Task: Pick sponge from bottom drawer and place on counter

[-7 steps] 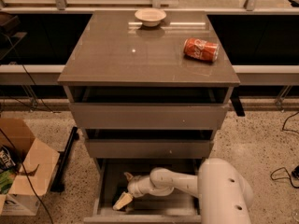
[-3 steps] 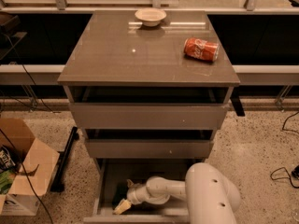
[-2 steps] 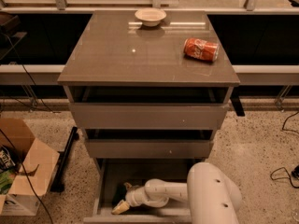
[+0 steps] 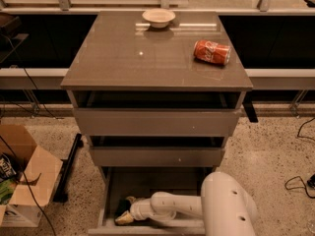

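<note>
In the camera view, the drawer cabinet stands in the middle of the picture, seen from above and in front. Its top, the counter point(image 4: 147, 58), is a glossy grey-brown slab. On it a pale bowl point(image 4: 158, 17) sits upright near the far edge, and a red soda can point(image 4: 211, 52) lies on its side toward the right edge, well apart from the bowl.

Below the slab, the top drawer point(image 4: 157, 123) and the middle drawer point(image 4: 157, 156) are each pulled out a little, with a dark gap above each front. The bottom drawer point(image 4: 147, 181) is pulled out furthest, so its flat grey floor shows.

The white arm point(image 4: 172, 206) comes in from the lower right and reaches left across that floor. The gripper point(image 4: 129, 209) is low inside the drawer's front left part, right at the sponge point(image 4: 123, 219). The sponge lies near the front lip — dark, with a pale yellowish gripper finger beside it. The gripper touches or covers it, but whether it is clamped on it I cannot tell.

On the speckled floor at the left stands an open cardboard box point(image 4: 24, 176), and dark cables point(image 4: 300, 181) trail at the right.
</note>
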### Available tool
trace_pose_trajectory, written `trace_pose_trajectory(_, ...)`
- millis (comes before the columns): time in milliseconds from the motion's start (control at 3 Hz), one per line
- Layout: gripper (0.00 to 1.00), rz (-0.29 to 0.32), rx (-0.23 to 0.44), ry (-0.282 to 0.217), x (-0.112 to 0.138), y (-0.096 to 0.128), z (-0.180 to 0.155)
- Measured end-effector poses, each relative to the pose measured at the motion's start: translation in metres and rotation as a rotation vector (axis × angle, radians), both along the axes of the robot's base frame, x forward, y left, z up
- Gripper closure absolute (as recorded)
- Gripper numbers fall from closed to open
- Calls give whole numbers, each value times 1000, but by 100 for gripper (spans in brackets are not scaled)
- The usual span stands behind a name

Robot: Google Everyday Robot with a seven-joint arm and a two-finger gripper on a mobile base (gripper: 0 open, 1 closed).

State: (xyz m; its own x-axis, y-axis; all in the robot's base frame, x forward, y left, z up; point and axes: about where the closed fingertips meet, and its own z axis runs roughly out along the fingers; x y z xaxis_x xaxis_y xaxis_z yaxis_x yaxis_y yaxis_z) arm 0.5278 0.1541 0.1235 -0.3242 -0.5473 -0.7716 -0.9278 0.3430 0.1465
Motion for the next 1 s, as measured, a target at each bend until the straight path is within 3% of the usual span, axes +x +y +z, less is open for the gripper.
trace_pose_trajectory(333,85,-9,7,-9,0,2,3)
trace_pose_trajectory(667,100,-29,30,-57,6,-2,24)
trace_pose_trajectory(1000,100,-79,61,-131,14,-30,70)
